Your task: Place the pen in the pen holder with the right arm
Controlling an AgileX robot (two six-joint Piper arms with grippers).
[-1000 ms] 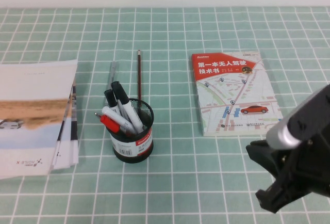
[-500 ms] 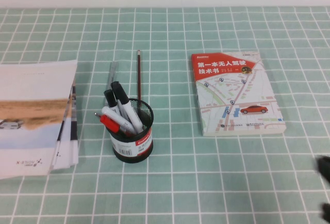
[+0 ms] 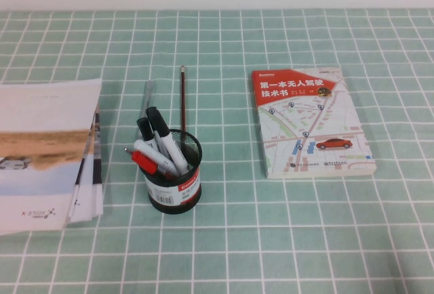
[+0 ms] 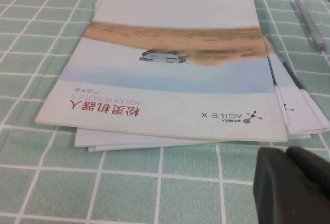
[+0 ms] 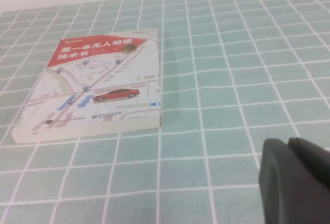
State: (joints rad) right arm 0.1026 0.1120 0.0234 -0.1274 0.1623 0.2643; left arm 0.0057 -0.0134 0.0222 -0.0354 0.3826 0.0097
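Right arm has backed out of the high view since a second ago. Left gripper point(image 4: 296, 185) sits low by the booklets point(image 4: 170, 64), right gripper point(image 5: 299, 182) near the book point(image 5: 93, 87), both pinched together. The pen point(image 3: 161, 139) stands in the pen holder point(image 3: 175, 182), well apart from either.

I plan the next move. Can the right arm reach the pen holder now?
Probably yes: the pen holder stands open on top, with bare cloth toward the robot's right. The right gripper sits near the book, the left gripper by the brochures.
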